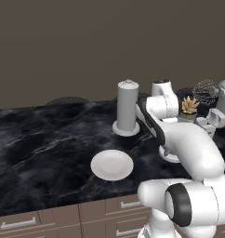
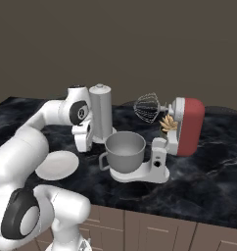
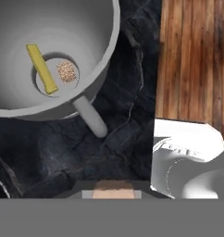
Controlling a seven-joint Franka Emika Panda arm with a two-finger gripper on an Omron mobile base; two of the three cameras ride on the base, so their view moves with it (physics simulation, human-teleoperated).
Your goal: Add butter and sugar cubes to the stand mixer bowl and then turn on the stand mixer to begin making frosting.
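The robot's gripper (image 3: 113, 190), nearest, is pinching a small tan sugar cube (image 3: 115, 189) beside the deep grey metal mixer bowl (image 3: 93, 55). In that bowl lie the thin yellow butter stick (image 3: 41, 68) and one speckled tan cube (image 3: 66, 71). Step in hand – carrying the second cube. Next: move over the bowl's mouth, release, then reach beyond it to the white-and-red stand mixer (image 2: 186, 126).

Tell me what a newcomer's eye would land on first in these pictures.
First, the stand mixer, its red head tilted back and its wire whisk raised above the grey stand mixer bowl on the dark marble counter. Next, the white arm beside the bowl. In the hand view, the butter and one sugar cube lie at the bowl's bottom; a tan thing sits between the fingertips.
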